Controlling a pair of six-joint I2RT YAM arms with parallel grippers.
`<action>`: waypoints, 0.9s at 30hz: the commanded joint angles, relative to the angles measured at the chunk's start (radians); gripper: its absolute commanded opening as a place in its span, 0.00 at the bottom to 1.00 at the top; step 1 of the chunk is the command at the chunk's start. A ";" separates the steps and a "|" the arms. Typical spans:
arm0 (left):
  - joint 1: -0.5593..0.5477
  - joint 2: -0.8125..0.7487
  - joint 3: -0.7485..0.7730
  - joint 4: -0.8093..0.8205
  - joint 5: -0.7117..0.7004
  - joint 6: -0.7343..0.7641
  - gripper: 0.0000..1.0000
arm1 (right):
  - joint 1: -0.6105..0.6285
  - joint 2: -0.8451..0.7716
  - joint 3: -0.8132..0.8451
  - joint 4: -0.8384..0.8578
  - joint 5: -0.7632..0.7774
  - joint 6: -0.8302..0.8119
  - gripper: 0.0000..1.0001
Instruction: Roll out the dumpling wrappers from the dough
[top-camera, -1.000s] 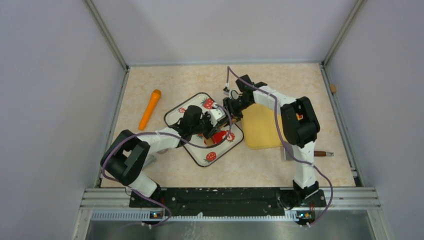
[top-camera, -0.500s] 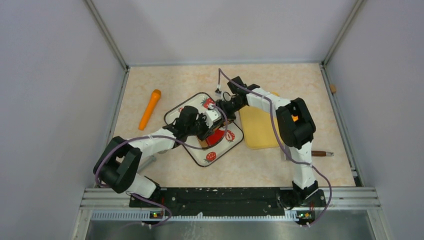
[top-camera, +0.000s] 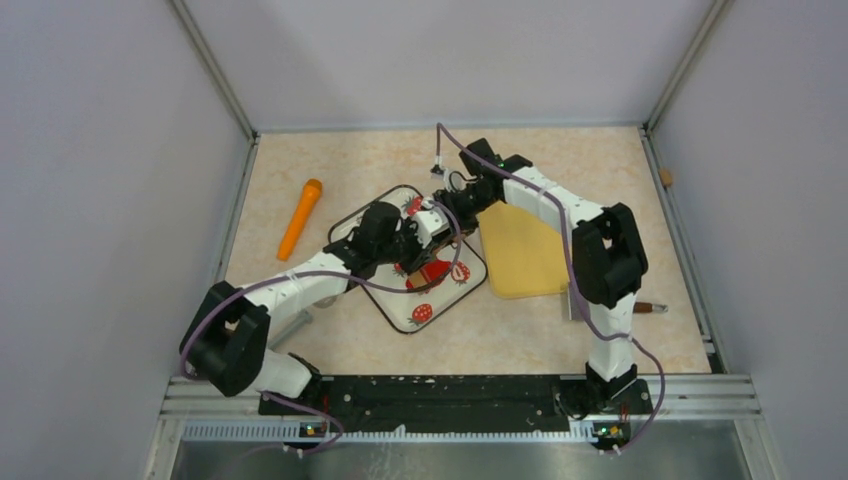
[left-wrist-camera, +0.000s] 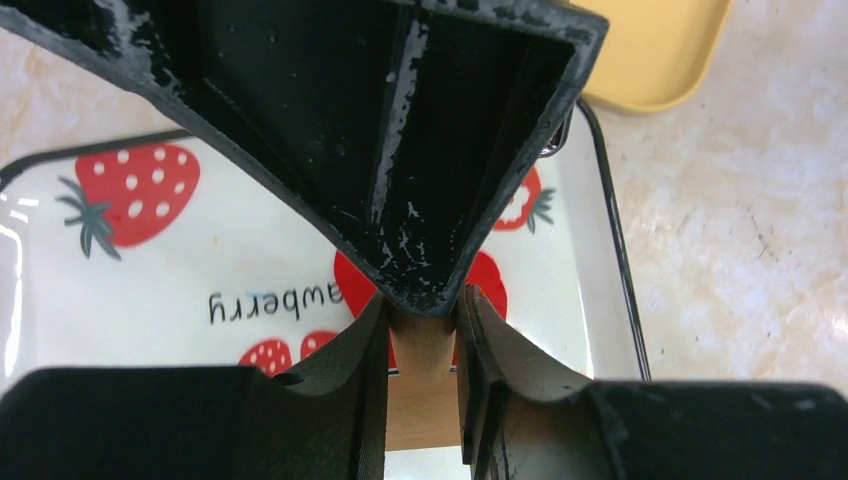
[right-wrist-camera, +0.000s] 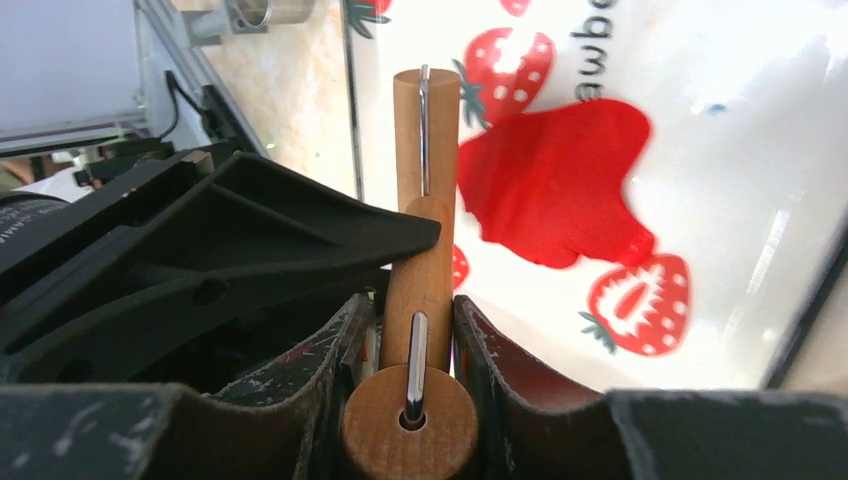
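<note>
Nearest the two arm bases, one brown-handled tool (top-camera: 645, 308) lies on the marbled beige table (top-camera: 620, 200), to the right. Further in sits one square white plate (top-camera: 395, 300) with rounded corners, a dark rim and glossy printed strawberries. On it lies the dough (top-camera: 437, 273): a single flat, smooth, bright red blob with an uneven, lobed outline, towards the plate's right side.

Both arms meet over this plate. The left gripper (left-wrist-camera: 422, 305) has its jaws drawn in narrow, pinching a piece of pale wood. The right gripper (right-wrist-camera: 415, 310) is likewise closed narrow, on the same wooden roller (right-wrist-camera: 425, 270), one smooth round-sectioned tool with a thin metal rod running along it and into its disc-shaped end. The roller's far end hangs beside the dough, at its left in the right wrist view; whether it touches the plate cannot be told.

Just right of the plate lies one flat, pale yellow board (top-camera: 520, 255) with rounded corners. Far left, well apart, lies one orange, tapering stick (top-camera: 300, 218).
</note>
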 joint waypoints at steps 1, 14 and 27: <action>-0.079 0.066 0.082 0.221 0.189 -0.065 0.00 | -0.013 -0.083 -0.022 0.116 -0.013 -0.080 0.00; -0.089 0.181 0.045 0.252 0.154 -0.058 0.00 | -0.023 0.014 -0.112 0.147 0.086 -0.149 0.00; -0.076 0.131 -0.029 0.228 0.146 -0.108 0.00 | 0.027 0.084 -0.115 0.154 0.091 -0.129 0.00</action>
